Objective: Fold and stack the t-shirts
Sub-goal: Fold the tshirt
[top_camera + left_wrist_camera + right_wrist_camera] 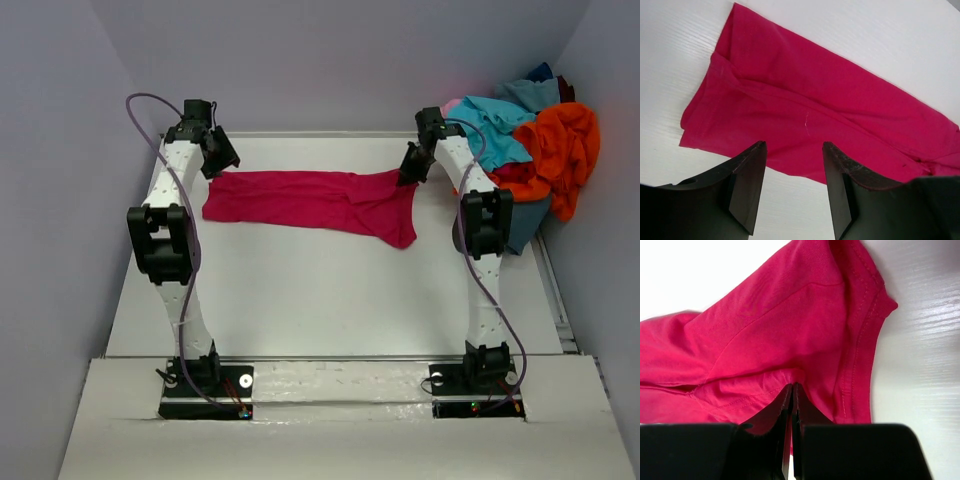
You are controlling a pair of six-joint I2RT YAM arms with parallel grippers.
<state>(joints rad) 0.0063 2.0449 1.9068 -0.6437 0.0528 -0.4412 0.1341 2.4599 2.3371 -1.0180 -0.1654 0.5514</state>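
Note:
A crimson-magenta t-shirt (300, 200) lies stretched left to right across the far part of the table, folded into a long strip. My left gripper (222, 160) hovers over its left end, open, with nothing between the fingers. In the left wrist view the shirt (805, 100) lies flat just beyond the gripper (792, 145). My right gripper (408, 178) is at the shirt's right end. In the right wrist view it (792, 385) is shut on a pinch of the cloth (765, 330), which puckers at the tips near a stitched hem.
A heap of other t-shirts sits at the back right corner: orange (560, 150), turquoise (495, 125), a bit of pink (452, 104) and dark blue (540, 72). The white table (330, 300) is walled in on three sides.

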